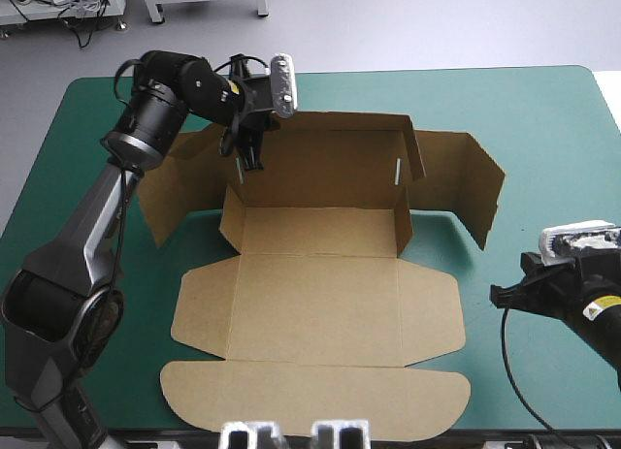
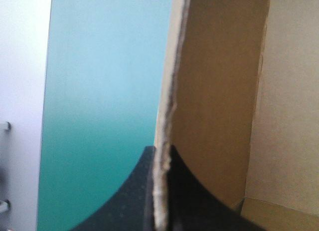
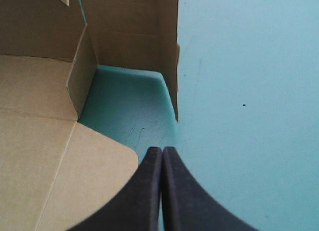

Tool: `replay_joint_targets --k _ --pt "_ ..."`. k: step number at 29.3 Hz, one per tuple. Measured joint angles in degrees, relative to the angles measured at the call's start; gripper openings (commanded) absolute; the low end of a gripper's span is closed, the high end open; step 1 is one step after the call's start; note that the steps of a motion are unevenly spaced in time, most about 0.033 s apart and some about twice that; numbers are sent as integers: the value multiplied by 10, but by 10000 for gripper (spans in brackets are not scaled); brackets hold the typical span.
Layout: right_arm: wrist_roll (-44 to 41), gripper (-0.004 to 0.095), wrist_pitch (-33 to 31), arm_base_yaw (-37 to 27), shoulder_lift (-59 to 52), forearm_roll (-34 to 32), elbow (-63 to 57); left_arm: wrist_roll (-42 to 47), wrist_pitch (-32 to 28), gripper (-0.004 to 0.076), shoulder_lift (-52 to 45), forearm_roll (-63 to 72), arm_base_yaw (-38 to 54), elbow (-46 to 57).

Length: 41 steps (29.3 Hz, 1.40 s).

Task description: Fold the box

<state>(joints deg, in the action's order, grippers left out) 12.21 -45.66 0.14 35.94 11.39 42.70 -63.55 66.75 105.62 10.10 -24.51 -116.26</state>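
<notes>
It looks like a lab: a work table (image 1: 543, 110) with a teal-green cover, a grey floor (image 1: 437, 22), metal bench legs (image 1: 152, 5) and loose cables (image 1: 78, 27).

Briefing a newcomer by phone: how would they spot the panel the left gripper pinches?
On the teal-green table lies the brown box, its far half raised into a tray. The panel is that tray's far wall, held near its left end: the only board clamped by the left gripper.
</notes>
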Motion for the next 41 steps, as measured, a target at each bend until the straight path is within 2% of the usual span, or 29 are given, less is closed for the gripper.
replay_joint_targets --k 4,12,16,25,30,36,41 --pt "-2 -20 4 0 49 0 43 -13 -28 -10 0 -47 -55 0" --pt "16 -20 3 0 107 -1 127 25 -75 -10 -5 -110 -63 49" --pt "21 -20 3 0 141 -1 153 26 -138 -10 -31 -116 -64 111" --pt "33 -20 0 0 222 -3 224 26 -359 -10 -140 -108 -64 315" --pt "61 -20 -11 0 268 19 282 25 -434 -10 -175 -108 -64 389" --pt "84 -20 -43 0 331 42 360 25 -556 -10 -179 -144 -65 450" --pt "86 -20 -68 0 392 55 411 25 -605 -10 -179 -175 -67 473"
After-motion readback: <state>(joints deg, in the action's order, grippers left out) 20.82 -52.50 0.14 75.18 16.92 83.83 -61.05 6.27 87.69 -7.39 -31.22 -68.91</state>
